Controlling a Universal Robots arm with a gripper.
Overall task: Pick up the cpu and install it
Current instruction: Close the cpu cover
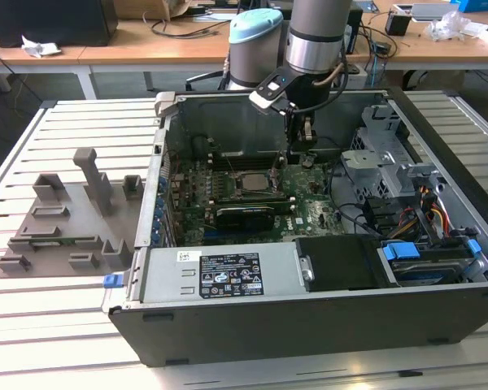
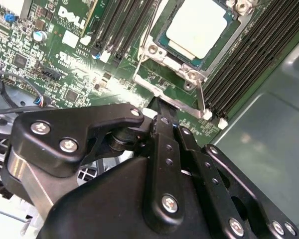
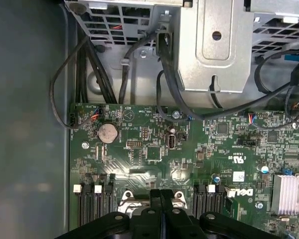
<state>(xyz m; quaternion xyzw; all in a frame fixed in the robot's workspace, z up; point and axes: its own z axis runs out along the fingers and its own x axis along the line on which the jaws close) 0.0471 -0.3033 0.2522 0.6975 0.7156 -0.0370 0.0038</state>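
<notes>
Pale silver-grey metal is what I look for first. The small flat square cpu lies seated flat inside the metal socket frame on the green motherboard, with rows of black memory slots on either side of it. In the exterior view the cpu sits near the middle of the open black and grey computer case, which lies on its side on the slatted metal surface.

My silver arm reaches down into the case from the far side. Its black fingers are drawn together with nothing between them that I can see. Their tips hang just beside one corner of the socket frame, clear of the cpu's top. In the first wrist view the fingers meet just above the socket's edge, and beyond them lie a round silver coin battery and black cables.

A grey moulded plastic fixture rests on the surface at the exterior view's left, well apart from the case.
</notes>
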